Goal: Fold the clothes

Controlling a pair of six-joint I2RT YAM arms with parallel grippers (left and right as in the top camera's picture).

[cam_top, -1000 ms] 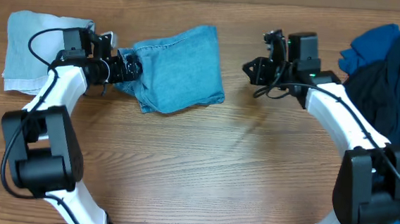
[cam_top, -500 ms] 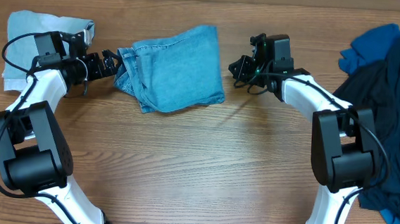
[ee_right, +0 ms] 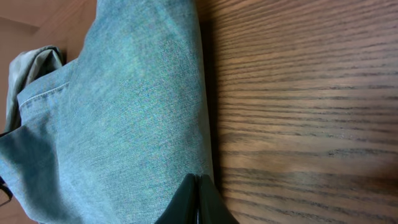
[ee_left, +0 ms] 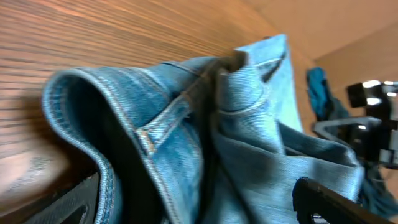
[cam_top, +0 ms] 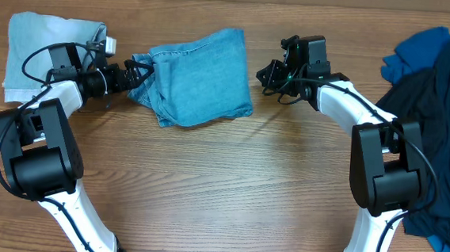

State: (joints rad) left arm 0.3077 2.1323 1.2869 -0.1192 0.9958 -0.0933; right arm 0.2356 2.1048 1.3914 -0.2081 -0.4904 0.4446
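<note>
The folded mid-blue jeans (cam_top: 201,77) lie at the table's back middle. My left gripper (cam_top: 137,75) is open at their left edge. In the left wrist view the waistband fold (ee_left: 186,124) lies between the two wide-apart fingers (ee_left: 336,202). My right gripper (cam_top: 266,75) is shut and empty just off the jeans' right edge. In the right wrist view its closed tips (ee_right: 198,198) sit over that edge of the jeans (ee_right: 137,112). A paler denim piece (cam_top: 40,45) lies folded at the back left.
A heap of navy-black fabric (cam_top: 435,133) with royal-blue fabric (cam_top: 421,52) on top lies at the right edge, beside the right arm. The wooden table (cam_top: 229,182) shows bare boards in front of the jeans.
My left gripper pulled back left off the jeans, then came back to their left edge, open. My right gripper moved left to the jeans' right edge and has stayed there.
</note>
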